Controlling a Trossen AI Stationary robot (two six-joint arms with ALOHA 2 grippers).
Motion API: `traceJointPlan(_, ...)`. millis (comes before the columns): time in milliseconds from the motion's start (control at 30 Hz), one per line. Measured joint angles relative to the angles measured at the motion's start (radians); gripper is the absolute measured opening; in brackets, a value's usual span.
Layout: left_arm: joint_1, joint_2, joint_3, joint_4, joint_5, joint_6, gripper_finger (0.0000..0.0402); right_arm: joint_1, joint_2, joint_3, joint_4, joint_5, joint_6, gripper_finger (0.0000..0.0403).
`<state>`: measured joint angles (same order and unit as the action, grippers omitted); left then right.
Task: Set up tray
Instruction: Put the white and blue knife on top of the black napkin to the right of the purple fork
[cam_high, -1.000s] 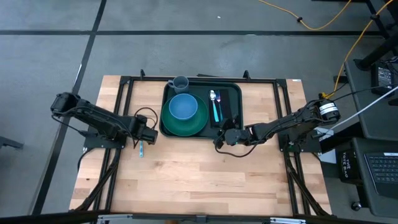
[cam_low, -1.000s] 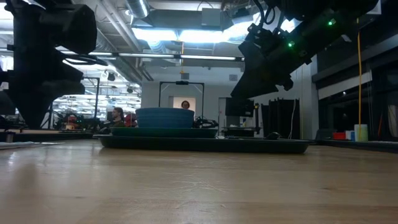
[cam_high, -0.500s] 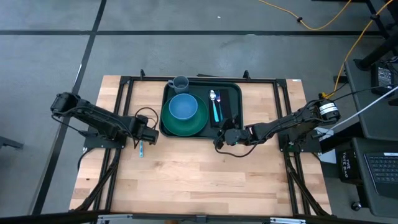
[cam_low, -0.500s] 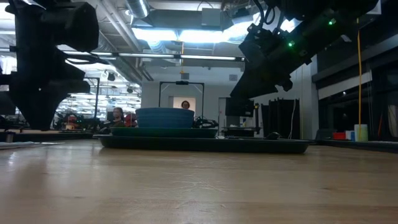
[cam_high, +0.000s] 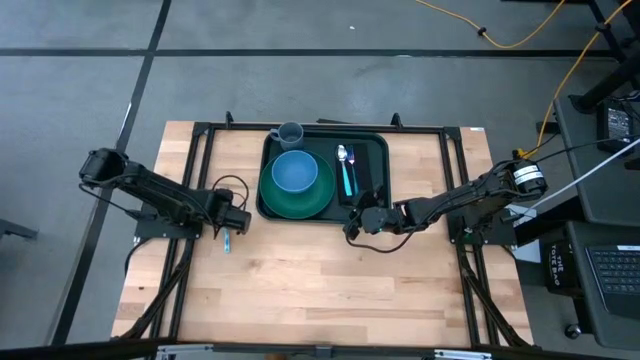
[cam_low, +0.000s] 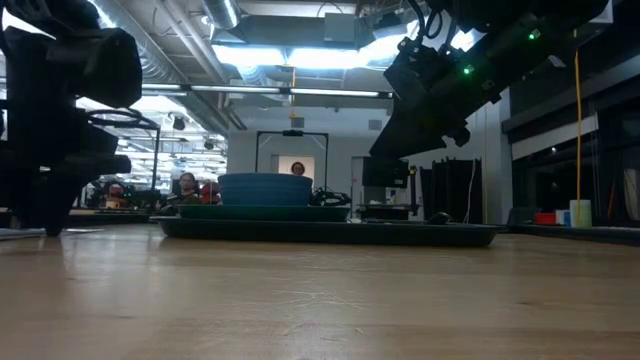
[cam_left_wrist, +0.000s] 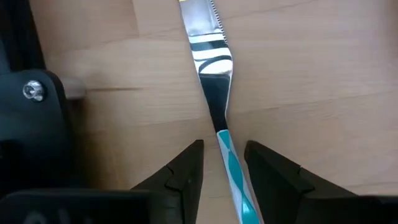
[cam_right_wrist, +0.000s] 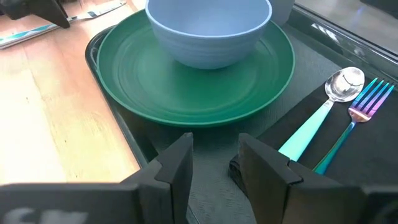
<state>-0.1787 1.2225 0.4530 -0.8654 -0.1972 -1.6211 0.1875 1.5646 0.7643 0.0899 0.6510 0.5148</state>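
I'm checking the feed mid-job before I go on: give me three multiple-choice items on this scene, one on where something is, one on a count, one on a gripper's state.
1. Where does the knife lie?
A. on the green plate
B. on the bare wooden table left of the tray
C. in the cup

2. How many utensils lie on the black napkin?
A. two
B. none
C. four

3. How does the left gripper stand?
A. shut on the bowl
B. open, its fingers either side of the knife's teal handle
C. out of view

Key: 1 B, the high view shows it on wood beside the tray. 2 A, a spoon and a fork. 3 B, the left wrist view shows it.
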Motion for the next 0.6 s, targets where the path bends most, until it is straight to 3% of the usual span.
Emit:
traceJointPlan(267, 0.001, -0.002, -0.002, 0.013, 0.017, 0.046, 0.0099, 0.000, 0.000, 0.000, 0.010, 0.000, 0.000, 0.0133)
traceJointPlan(600, -0.028, -0.001, -0.002, 0.012, -0.010, 0.013, 0.0011, 0.000, 0.000, 0.000, 0.010, 0.000, -0.004, 0.0133)
